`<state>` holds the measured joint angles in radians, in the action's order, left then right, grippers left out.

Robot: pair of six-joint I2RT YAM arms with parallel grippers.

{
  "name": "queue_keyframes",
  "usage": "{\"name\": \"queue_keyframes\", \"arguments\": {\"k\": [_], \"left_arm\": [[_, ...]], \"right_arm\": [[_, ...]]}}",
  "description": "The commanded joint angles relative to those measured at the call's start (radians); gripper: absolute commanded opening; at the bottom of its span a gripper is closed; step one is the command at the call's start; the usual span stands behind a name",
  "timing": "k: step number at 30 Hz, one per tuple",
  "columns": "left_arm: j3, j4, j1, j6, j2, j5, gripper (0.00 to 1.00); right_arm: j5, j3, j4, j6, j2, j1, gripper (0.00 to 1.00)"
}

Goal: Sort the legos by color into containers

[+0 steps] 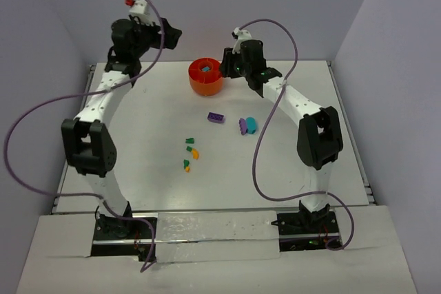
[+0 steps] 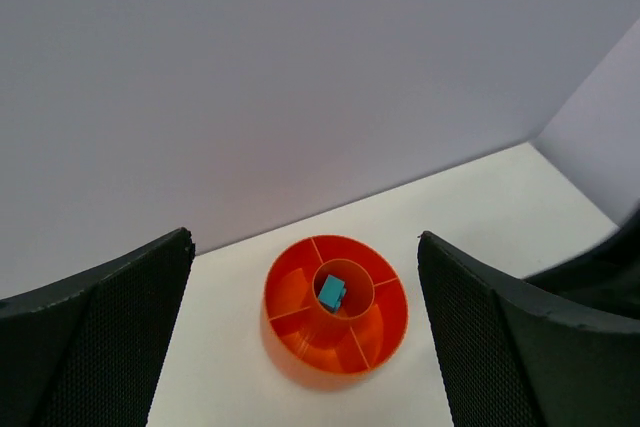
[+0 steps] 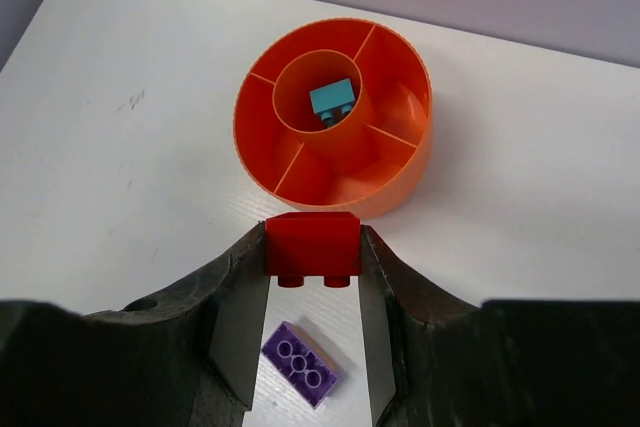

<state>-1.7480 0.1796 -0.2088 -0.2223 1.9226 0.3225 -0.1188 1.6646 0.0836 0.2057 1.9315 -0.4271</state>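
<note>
On the white tabletop (image 1: 151, 115) both arms reach toward the orange tub (image 1: 205, 77) at the far side, the left tool (image 2: 305, 247) up high, spread wide apart, holding nothing. The right tool (image 3: 311, 247) hangs just short of the tub's rim, clamped on a red brick (image 3: 311, 237). Small stuff: one teal brick (image 3: 332, 99) sits in the tub's central ring, a purple brick (image 3: 300, 362) lies near the right tool, other legos (image 1: 194, 153) loose mid-tabletop.

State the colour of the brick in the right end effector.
Red; the brick shows best in the right wrist view.
</note>
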Motion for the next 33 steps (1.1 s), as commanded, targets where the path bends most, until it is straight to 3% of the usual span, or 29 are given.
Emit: {"name": "queue_keyframes", "arguments": {"k": [1, 8, 18, 30, 33], "left_arm": [[0.098, -0.114, 0.061, -0.033, -0.18, 0.12, 0.99], [0.244, -0.156, 0.132, -0.103, -0.296, 0.192, 0.99], [0.288, -0.17, 0.14, -0.071, -0.307, 0.213, 0.99], [0.286, -0.171, 0.14, -0.072, -0.292, 0.205, 0.99], [0.286, -0.169, 0.14, -0.074, -0.289, 0.21, 0.99]], "right_arm": [[0.017, 0.053, -0.072, -0.057, 0.05, -0.021, 0.0], [0.056, 0.061, -0.124, -0.14, 0.104, -0.039, 0.0], [0.054, 0.141, -0.117, -0.183, 0.178, -0.052, 0.01], [0.065, 0.246, -0.073, -0.194, 0.264, -0.059, 0.08], [0.067, 0.248, -0.068, -0.193, 0.273, -0.059, 0.16]]}}
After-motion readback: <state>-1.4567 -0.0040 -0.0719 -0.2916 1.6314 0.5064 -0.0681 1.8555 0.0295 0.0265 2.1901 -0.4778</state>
